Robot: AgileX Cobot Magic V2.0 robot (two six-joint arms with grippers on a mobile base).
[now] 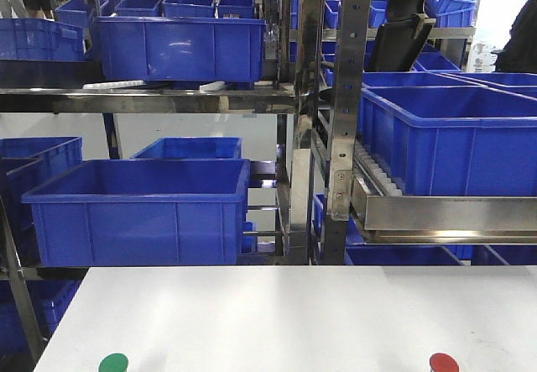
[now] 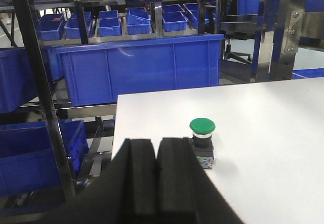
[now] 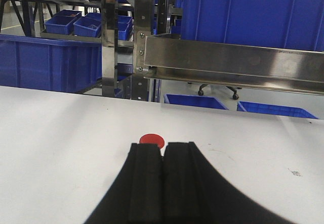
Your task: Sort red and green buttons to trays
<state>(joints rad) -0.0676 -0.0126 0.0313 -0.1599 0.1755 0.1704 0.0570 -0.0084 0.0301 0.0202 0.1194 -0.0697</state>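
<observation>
The green button (image 2: 202, 133) stands upright on the white table, just right of and beyond my left gripper (image 2: 156, 144), whose jaws are shut together and empty. Its cap also shows at the bottom left of the front view (image 1: 113, 363). The red button (image 3: 152, 140) shows only its cap, just beyond the tips of my right gripper (image 3: 163, 146), which is shut and empty. Its cap also shows at the bottom right of the front view (image 1: 444, 362). The red and green trays are out of view.
The white table (image 1: 294, 313) ends at a far edge before steel racks (image 1: 340, 120) loaded with deep blue crates (image 1: 143, 208). A steel rail (image 3: 233, 64) hangs over the table's far side in the right wrist view. The table's left edge (image 2: 115, 128) lies near the green button.
</observation>
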